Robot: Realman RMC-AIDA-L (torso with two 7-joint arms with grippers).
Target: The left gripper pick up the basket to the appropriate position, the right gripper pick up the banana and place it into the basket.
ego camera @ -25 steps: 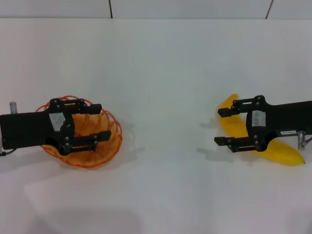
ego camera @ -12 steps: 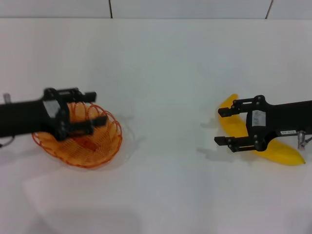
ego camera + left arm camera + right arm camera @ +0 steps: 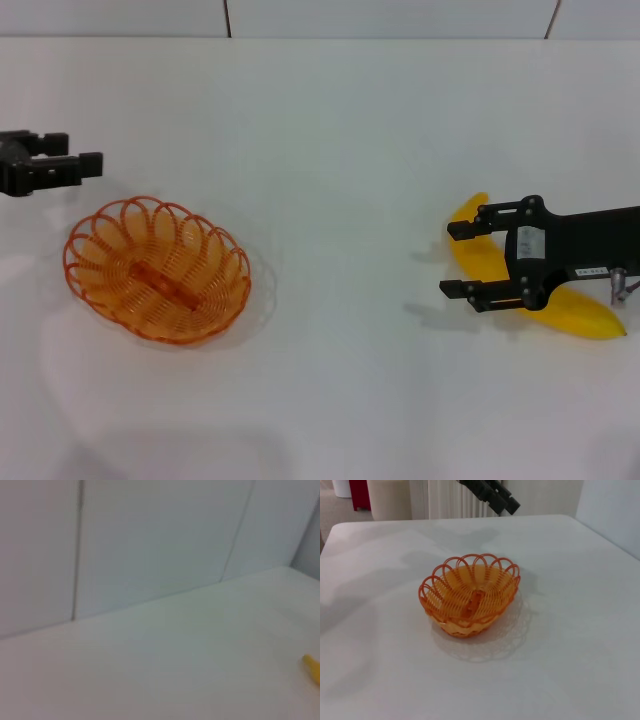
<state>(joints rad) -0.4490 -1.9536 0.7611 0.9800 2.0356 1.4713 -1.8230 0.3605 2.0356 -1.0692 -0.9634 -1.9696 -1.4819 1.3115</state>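
The orange wire basket [image 3: 157, 270] stands by itself on the white table at the left, seen too in the right wrist view [image 3: 470, 597]. My left gripper [image 3: 72, 158] is at the far left edge, behind the basket and clear of it. Its fingers are open and nothing is in them. It also shows in the right wrist view [image 3: 494, 494]. At the right lies the yellow banana [image 3: 585, 315]. My right gripper [image 3: 462, 260] hangs open over its far half, both fingers reaching across above it. The banana's tip [image 3: 312, 667] shows in the left wrist view.
The white table [image 3: 330, 150] spreads wide between basket and banana. A tiled wall [image 3: 380, 15] runs behind its back edge. A red thing [image 3: 360, 492] and a pale container [image 3: 390, 497] stand beyond the table.
My left gripper has left the basket and drawn back to the far left edge. The basket sits where it did before. The right gripper and banana have not moved.
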